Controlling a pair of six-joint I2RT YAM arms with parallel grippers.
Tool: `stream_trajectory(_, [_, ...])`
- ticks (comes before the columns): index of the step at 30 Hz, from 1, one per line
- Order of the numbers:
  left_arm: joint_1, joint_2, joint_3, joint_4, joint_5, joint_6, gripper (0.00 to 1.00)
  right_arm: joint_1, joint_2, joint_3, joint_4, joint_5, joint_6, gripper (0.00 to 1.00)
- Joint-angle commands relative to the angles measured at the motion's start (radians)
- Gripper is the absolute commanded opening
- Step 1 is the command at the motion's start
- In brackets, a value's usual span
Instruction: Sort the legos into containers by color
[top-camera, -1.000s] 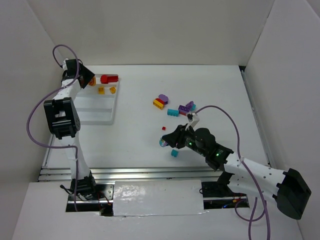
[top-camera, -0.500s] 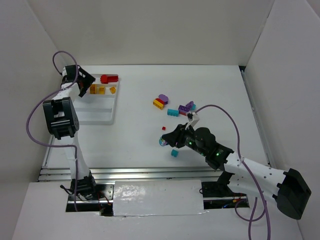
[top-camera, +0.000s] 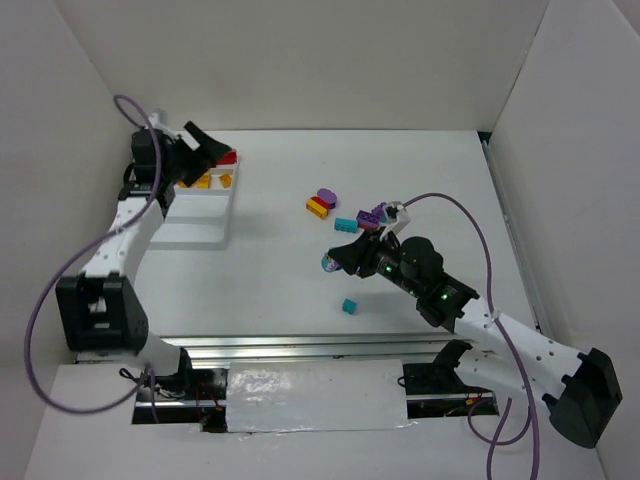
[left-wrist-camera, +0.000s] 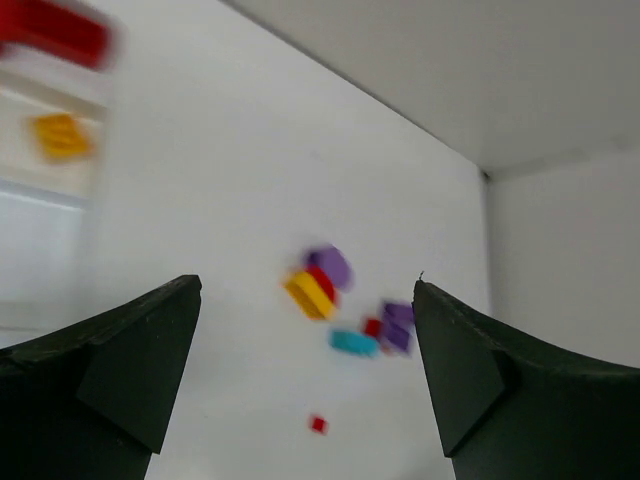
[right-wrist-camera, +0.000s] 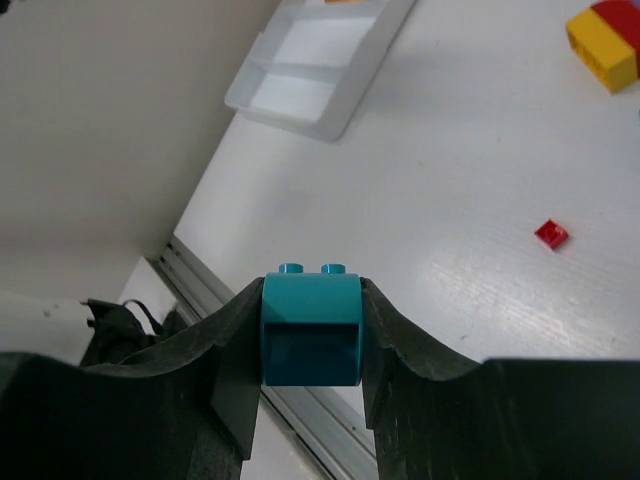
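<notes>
My right gripper (top-camera: 331, 263) is shut on a rounded teal lego (right-wrist-camera: 310, 325) and holds it above the table, near the middle. My left gripper (top-camera: 212, 148) is open and empty above the far end of the white tray (top-camera: 190, 232). In the tray lie a red lego (top-camera: 228, 157) and orange legos (top-camera: 205, 181). Loose on the table are a yellow-and-red lego (top-camera: 318, 207), purple legos (top-camera: 326, 196), a teal lego (top-camera: 345, 224) and a small teal one (top-camera: 349, 306). A tiny red lego (right-wrist-camera: 551, 234) lies below my right gripper; it also shows in the left wrist view (left-wrist-camera: 318, 424).
White walls close the table at the back and on both sides. A metal rail (top-camera: 300, 345) runs along the near edge. The left wrist view is blurred; the tray (left-wrist-camera: 50, 200) sits at its left and the loose pile (left-wrist-camera: 340, 300) between the fingers.
My left arm has swung from the tray's far left corner toward the right, and its camera now faces the pile. My right gripper has moved a little farther and up with the teal lego.
</notes>
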Motion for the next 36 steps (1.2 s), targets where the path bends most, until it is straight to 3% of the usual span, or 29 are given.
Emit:
stream_trajectory(1, [-0.208,-0.281,-0.096,0.051,0.159,0.152,1.00,-0.054,-0.073,0.072,-0.020,-0.123,-0.009,0.00])
stream_trajectory(4, [-0.373,-0.490,-0.261,0.098,0.268,0.150,1.00,-0.068,-0.141,0.099,-0.040,-0.183,-0.008,0.00])
stream_trajectory(6, [-0.413,-0.581,-0.381,0.175,0.398,0.128,1.00,-0.074,-0.175,0.105,-0.037,-0.237,-0.006,0.00])
stream_trajectory(8, [-0.466,-0.678,-0.442,0.276,0.529,0.104,1.00,-0.076,-0.213,0.099,-0.002,-0.291,-0.011,0.00])
stream_trajectory(11, [-0.543,-0.731,-0.461,0.301,0.637,0.125,0.99,-0.077,-0.242,0.076,0.090,-0.421,-0.008,0.00])
stream_trajectory(17, [-0.713,-0.779,-0.501,0.361,0.623,0.136,0.99,-0.076,-0.218,0.039,0.279,-0.613,0.067,0.00])
stream_trajectory(22, [-0.841,-0.667,-0.394,0.175,0.469,0.234,0.96,-0.056,-0.209,0.043,0.317,-0.615,0.080,0.00])
stream_trajectory(29, [-0.960,-0.606,-0.395,0.278,0.446,0.194,0.91,-0.044,-0.192,0.050,0.327,-0.605,0.078,0.00])
stream_trajectory(33, [-0.991,-0.554,-0.354,0.273,0.438,0.199,0.69,-0.039,-0.181,0.062,0.310,-0.601,0.063,0.00])
stream_trajectory(35, [-1.004,-0.534,-0.337,0.269,0.429,0.206,0.44,-0.038,-0.181,0.056,0.305,-0.592,0.055,0.00])
stream_trajectory(36, [-1.007,-0.529,-0.332,0.261,0.412,0.212,0.22,-0.038,-0.187,0.051,0.301,-0.586,0.047,0.00])
